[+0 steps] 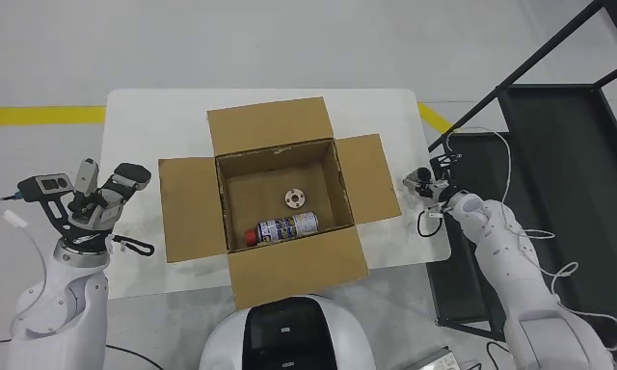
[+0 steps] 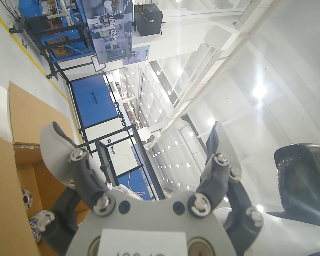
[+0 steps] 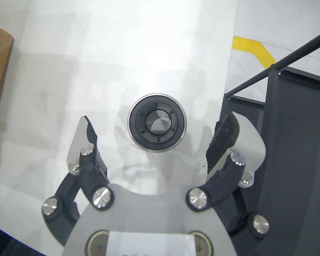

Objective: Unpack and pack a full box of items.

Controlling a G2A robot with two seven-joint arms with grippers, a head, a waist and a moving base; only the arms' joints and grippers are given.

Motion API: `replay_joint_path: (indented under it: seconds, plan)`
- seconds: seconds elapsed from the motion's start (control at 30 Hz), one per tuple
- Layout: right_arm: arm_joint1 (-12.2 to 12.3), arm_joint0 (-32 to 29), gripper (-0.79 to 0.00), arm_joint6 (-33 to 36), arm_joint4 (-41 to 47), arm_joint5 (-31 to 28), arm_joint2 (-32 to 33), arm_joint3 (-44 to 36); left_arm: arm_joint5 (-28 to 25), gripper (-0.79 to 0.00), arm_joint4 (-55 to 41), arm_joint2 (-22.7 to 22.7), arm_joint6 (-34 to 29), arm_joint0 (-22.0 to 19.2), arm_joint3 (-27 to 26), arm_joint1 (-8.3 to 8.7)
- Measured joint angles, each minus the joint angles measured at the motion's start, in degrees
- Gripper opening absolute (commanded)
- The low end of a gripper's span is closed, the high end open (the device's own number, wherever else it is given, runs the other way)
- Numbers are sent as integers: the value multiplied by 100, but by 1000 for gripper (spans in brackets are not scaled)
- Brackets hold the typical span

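Observation:
An open cardboard box (image 1: 188,211) stands mid-table with its flaps spread out. Inside lie a spray can with a red cap (image 1: 281,227) and a small metal flange (image 1: 293,196); the left wrist view also catches the flange (image 2: 26,198) and the can (image 2: 34,225). My left gripper (image 1: 130,174) is left of the box, open and empty, tilted up toward the ceiling (image 2: 134,131). My right gripper (image 1: 426,182) is over the table's right edge, open (image 3: 157,122), straddling a round black-and-metal part (image 3: 156,126) that sits on the table, fingers apart from it.
A white table (image 1: 154,110) carries the box. A black metal rack (image 1: 549,148) stands close against the table's right edge, beside my right gripper. A black cable loop (image 1: 135,246) lies by my left arm.

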Motion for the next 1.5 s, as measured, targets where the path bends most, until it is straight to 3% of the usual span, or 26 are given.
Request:
replay_joint_path:
  seconds: [0.03,0.07,0.13,0.53,0.77,0.93,1.1,1.27,1.5]
  plan:
    - [-8,36,-434,9,0,-10,-27,43,0,0,0,0,0,0,0,0]
    - [-20,82,-582,14,-4,-12,-61,92,0,0,0,0,0,0,0,0]
    - [-34,145,-785,9,-31,4,-111,150,0,0,0,0,0,0,0,0]
    - [-41,299,-785,-149,-285,161,-241,350,0,0,0,0,0,0,0,0]
    - [77,53,-785,-338,-197,-138,18,-106,0,0,0,0,0,0,0,0]
    - [230,-425,-785,-365,-46,-412,456,-1091,0,0,0,0,0,0,0,0]
    - [331,-1092,-785,-32,261,-615,853,-2598,0,0,0,0,0,0,0,0]
    - [359,-1605,-785,306,489,-573,1009,-4008,0,0,0,0,0,0,0,0]
    - [367,-1992,-785,575,567,-577,979,-5134,0,0,0,0,0,0,0,0]
